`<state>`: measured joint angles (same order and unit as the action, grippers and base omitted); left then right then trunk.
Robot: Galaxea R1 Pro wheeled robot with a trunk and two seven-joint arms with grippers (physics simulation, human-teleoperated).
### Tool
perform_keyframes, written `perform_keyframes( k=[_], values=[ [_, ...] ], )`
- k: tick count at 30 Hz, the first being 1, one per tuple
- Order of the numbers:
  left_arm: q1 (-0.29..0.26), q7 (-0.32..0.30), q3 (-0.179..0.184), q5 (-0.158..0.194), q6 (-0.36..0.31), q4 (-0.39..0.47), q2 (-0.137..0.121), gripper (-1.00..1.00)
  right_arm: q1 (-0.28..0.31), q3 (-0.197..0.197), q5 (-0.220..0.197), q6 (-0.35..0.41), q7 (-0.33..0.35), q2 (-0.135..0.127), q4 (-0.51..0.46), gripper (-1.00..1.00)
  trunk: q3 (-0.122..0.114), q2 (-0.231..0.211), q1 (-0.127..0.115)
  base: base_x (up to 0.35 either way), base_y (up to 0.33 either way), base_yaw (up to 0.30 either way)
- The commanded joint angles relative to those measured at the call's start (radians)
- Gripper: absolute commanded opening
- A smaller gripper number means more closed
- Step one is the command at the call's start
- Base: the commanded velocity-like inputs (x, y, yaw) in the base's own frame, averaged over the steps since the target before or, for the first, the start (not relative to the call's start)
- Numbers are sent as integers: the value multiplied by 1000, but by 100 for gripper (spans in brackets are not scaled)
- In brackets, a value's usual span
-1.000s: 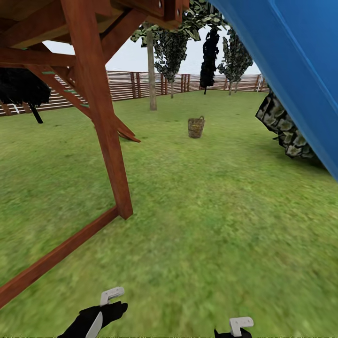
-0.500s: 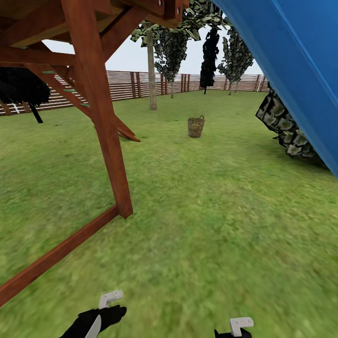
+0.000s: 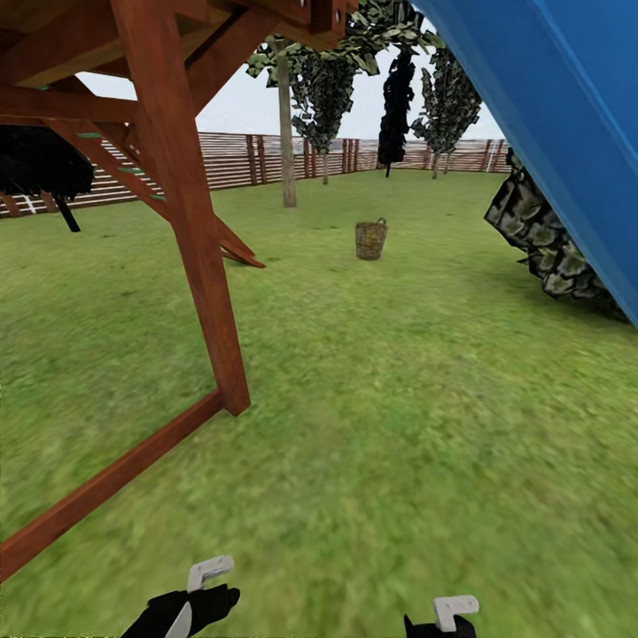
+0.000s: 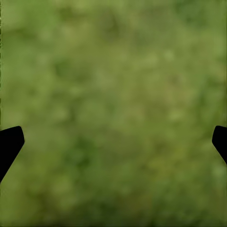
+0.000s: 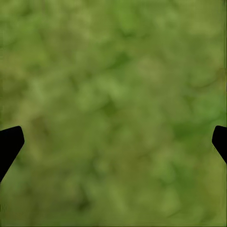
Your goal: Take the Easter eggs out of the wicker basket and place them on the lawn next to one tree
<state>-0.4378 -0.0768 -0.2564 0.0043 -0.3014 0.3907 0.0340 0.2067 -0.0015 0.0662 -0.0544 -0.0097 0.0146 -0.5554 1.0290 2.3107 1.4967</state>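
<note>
Since a second ago the whole head view has slid a touch: the playset post and blue slide sit slightly differently in the frame and the left hand has dropped a little lower, which reads as the camera moving, while the basket keeps its place on the grass.

The wicker basket point(image 3: 370, 239) stands upright on the lawn point(image 3: 399, 399), well ahead of the robot and well apart from both hands. Its contents cannot be made out at this range. Beyond it and to its left rises the tree point(image 3: 286, 133), a straight grey-brown trunk near the wooden fence point(image 3: 248, 159). Thin, dark-leaved trees point(image 3: 396, 97) stand along the fence further right.

A reddish wooden playset post point(image 3: 199, 239) fills the left foreground, with a ground beam point(image 3: 115, 483) running off from its foot. The blue slide point(image 3: 558, 115) cuts across the upper right, and a leafy bush point(image 3: 549, 239) sits beneath it.

The left hand point(image 3: 197, 589) and the right hand point(image 3: 452, 616) hang low at the near edge of the head view. In the wrist views the left hand's dark fingertips point(image 4: 10, 146) and the right hand's fingertips point(image 5: 10, 146) sit spread wide, with nothing but blurred grass between them: both are open and hold nothing.
</note>
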Motion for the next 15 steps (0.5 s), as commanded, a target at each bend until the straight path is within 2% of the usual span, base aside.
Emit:
perform_keyframes(
  k=[1, 15],
  values=[
    [0, -4, -7, 0, -7, 2, 1, 100, 0, 0, 6, -6, -1, 0, 1, 100, 2, 0, 0, 2, 0, 62],
    [0, -4, -6, 2, -7, -1, 1, 100, 0, -1, 7, -14, -1, -1, 43, 100, 24, 0, 0, 0, 0, 75]
  ],
)
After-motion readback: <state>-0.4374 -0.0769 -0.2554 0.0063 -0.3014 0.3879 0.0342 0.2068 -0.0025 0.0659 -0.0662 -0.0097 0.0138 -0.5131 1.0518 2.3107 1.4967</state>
